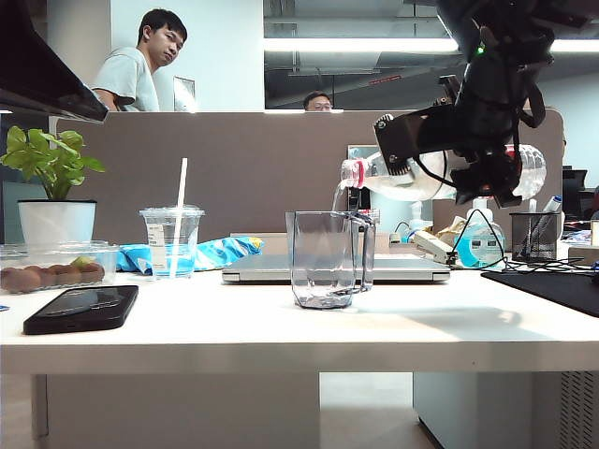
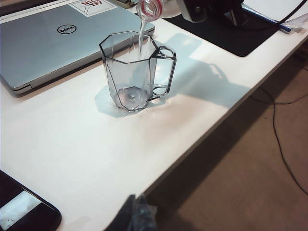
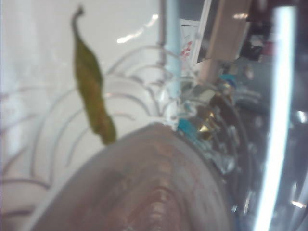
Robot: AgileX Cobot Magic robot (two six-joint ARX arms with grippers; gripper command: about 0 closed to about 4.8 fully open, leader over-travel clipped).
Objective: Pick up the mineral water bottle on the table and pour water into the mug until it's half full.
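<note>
I have the right gripper (image 1: pixel 487 154) clamped around the mineral water bottle (image 1: pixel 440 173), tipped nearly level above the mug (image 1: pixel 325 259) mid-table, a thin stream just starting into an almost empty mug, while my left gripper (image 2: pixel 137 216) waits aside, its jaws shut and empty.

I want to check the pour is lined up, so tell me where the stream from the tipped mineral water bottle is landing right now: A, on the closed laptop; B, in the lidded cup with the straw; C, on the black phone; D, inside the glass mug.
D: the right tool holds the mineral water bottle tipped over, and a thin stream falls from its mouth into the open top of the mug.
</note>
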